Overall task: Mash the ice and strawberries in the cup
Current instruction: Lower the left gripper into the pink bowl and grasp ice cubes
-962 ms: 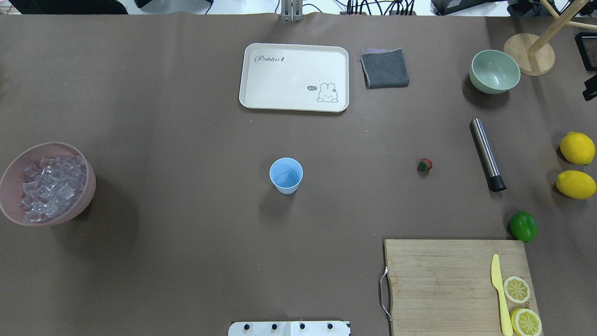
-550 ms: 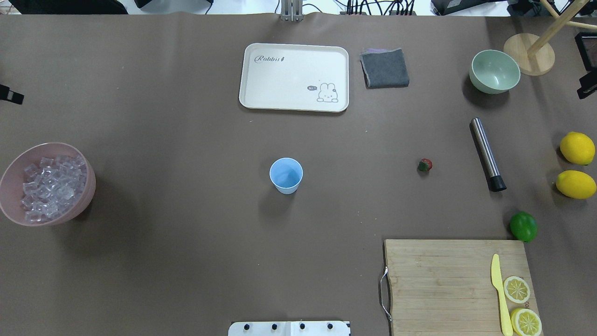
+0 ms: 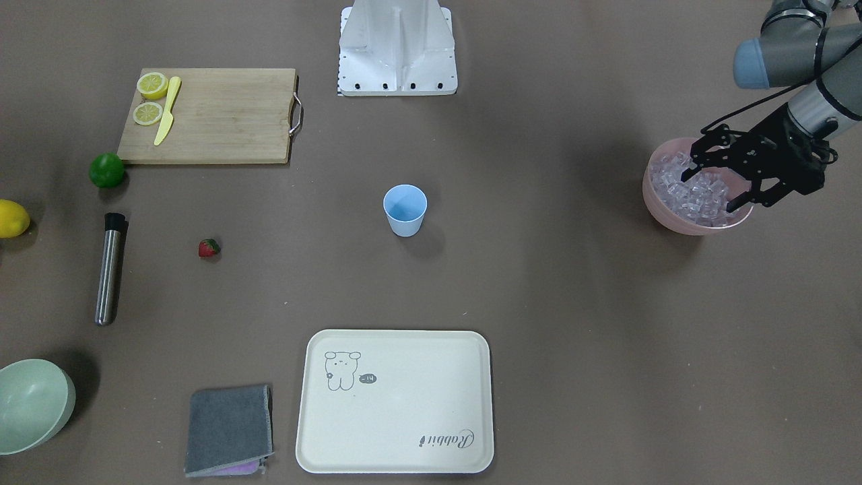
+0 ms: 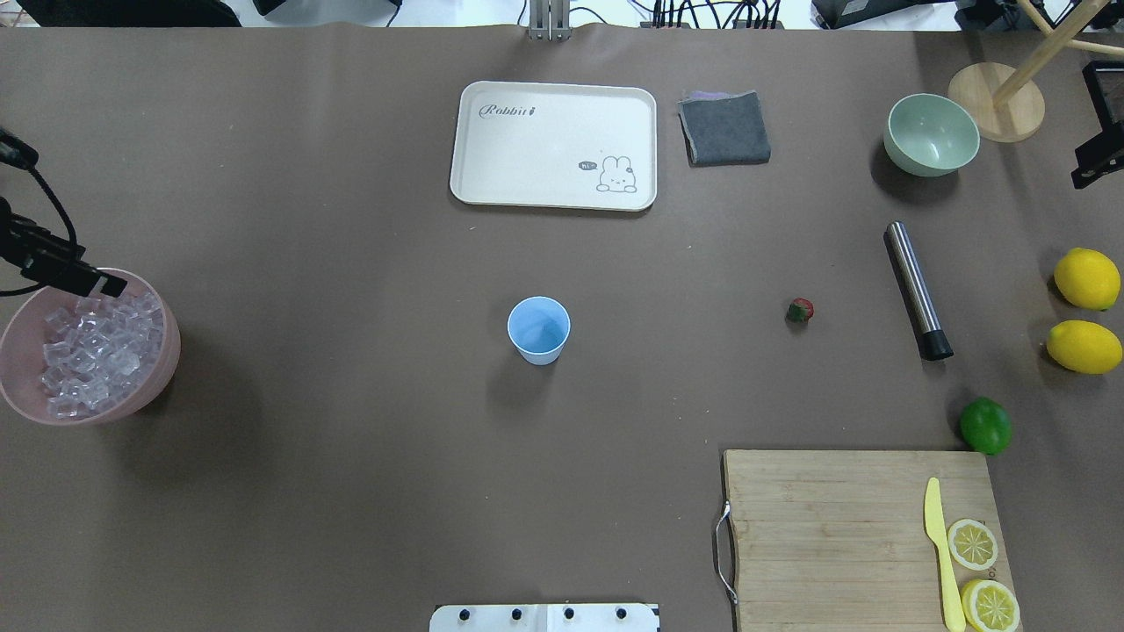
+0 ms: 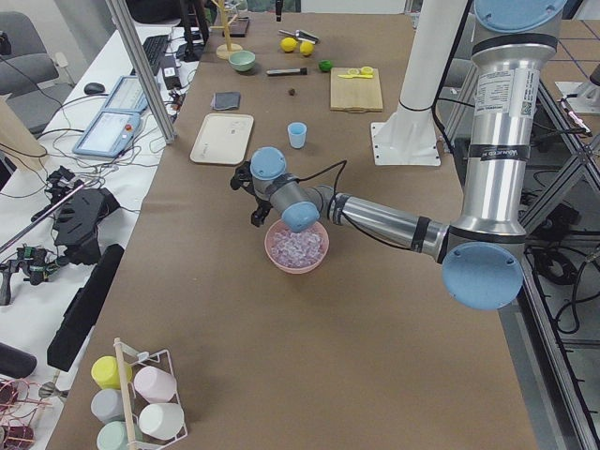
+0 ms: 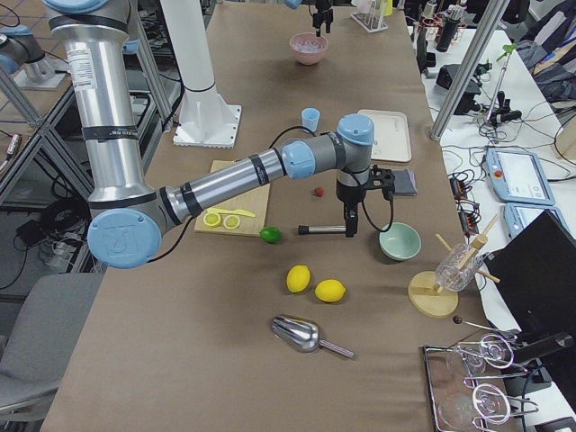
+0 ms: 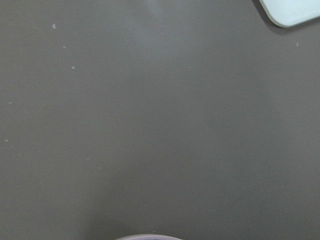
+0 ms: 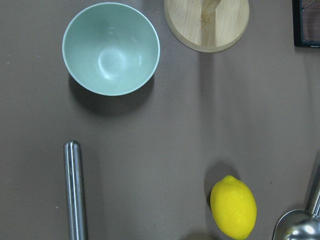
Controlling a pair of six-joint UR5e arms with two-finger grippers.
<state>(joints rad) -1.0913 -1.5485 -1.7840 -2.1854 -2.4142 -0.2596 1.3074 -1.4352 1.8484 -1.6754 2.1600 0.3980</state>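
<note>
Now the left claw (image 3: 710,192) is hanging with its jaws spread wide over the ice (image 4: 92,351) piled in the pink bowl (image 4: 169,351). The cup (image 4: 538,330) is standing upright at the middle of the counter (image 4: 351,456). The strawberry (image 4: 800,310) is lying well to its right, and the right claw (image 6: 348,229) is hovering farther right; its jaws are spread wide.

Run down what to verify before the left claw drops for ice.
1. Left claw open: ok, fingers spread.
2. Left claw above the ice in the pink bowl: ok.
3. Cup upright, mouth unobstructed: ok.
4. Ice in cup: not ok, cup looks empty.
5. Strawberry in cup: not ok, it lies on the table, apart from the cup.
6. Right claw open or shut: open.
</note>
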